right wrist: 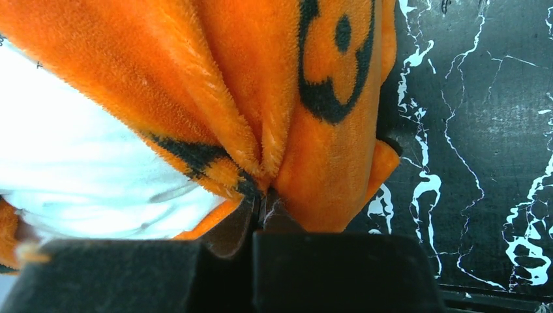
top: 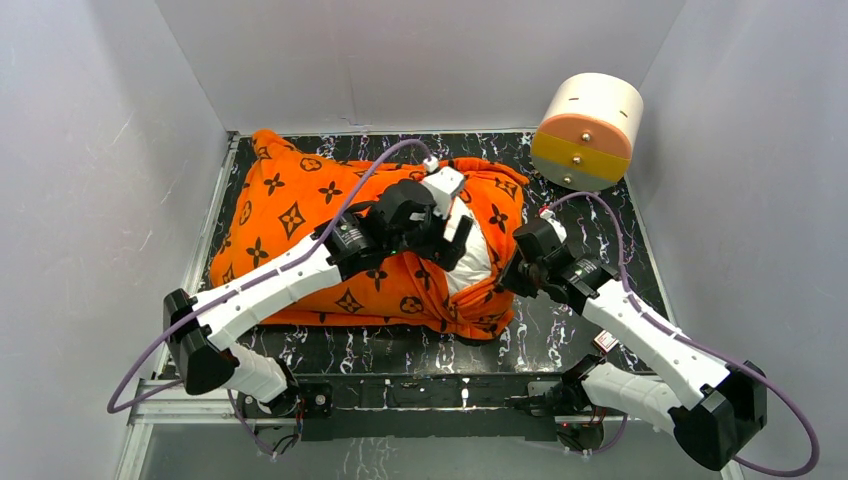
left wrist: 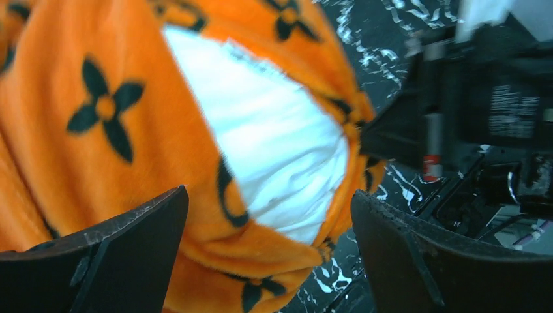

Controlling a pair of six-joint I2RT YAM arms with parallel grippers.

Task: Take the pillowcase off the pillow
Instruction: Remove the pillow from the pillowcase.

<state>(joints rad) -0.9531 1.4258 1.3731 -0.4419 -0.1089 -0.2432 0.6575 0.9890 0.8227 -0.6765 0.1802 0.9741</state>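
Pillowcase (top: 290, 215) mouth faces desk's (top: 560, 340) right edge.
Right tool (right wrist: 261, 208) pinches hem (right wrist: 257, 173); spread left tool (left wrist: 270, 208) should pin pillow (left wrist: 274, 143) before pulling.

We see the pillowcase (top: 290, 220), bright orange plush with black flower and circle motifs, lying crumpled across the dark marbled tabletop (top: 560, 330). It covers most of the pillow (top: 478, 262), whose plain white end bulges out of the bunched opening at the right.
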